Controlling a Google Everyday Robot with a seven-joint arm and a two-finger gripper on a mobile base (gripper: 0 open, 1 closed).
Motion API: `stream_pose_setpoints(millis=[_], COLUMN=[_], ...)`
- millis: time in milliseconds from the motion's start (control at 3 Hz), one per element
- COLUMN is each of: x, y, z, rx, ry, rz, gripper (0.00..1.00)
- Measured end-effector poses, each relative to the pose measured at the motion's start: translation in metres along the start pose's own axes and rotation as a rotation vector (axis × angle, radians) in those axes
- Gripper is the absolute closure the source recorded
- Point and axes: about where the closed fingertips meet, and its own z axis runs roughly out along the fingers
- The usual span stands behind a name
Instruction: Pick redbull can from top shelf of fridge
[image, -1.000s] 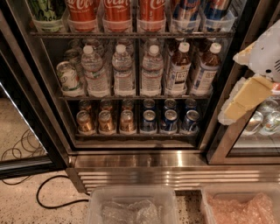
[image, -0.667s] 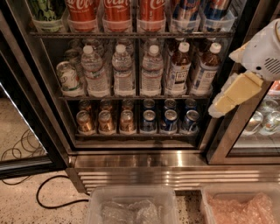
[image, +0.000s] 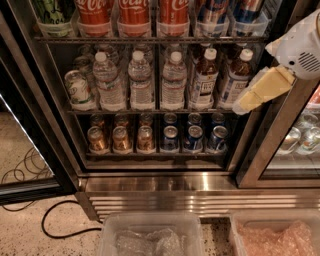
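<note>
The fridge (image: 200, 197) stands open in front of me. Its top shelf (image: 150, 39) runs along the upper edge of the camera view, fronted by clear trays. Two blue-and-silver redbull cans (image: 214, 10) stand at its right end, their tops cut off by the frame edge. Red Coca-Cola cans (image: 134, 11) stand to their left, and a green can (image: 54, 12) at the far left. My gripper (image: 250, 99), white with pale yellow fingers, hangs at the right, in front of the fridge's right frame. It is below and to the right of the redbull cans and holds nothing.
The middle rack holds water bottles (image: 141, 80) and brown drink bottles (image: 205, 82). The lower rack holds short gold cans (image: 121, 139) and blue cans (image: 194, 138). The open door (image: 30, 125) is at the left, with a black cable (image: 60, 220) on the floor. Two clear bins (image: 150, 235) sit in front.
My gripper has moved left and a little upward, closer to the fridge's right side. Nothing on the shelves has moved.
</note>
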Motion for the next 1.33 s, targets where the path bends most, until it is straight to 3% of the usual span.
stream_pose_setpoints(millis=[333,667,1000,1333], x=[-0.008,-0.015,-0.014,-0.03], y=[-0.008,-0.007,-0.005,-0.001], z=[0.001,0.002,0.002,0.011], rx=[0.032,0.025,0.018,0.022], ry=[-0.055,-0.026,-0.021,-0.068], rz=[0.04,-0.001,-0.002,0.026], gripper=[0.0,0.0,0.0,0.0])
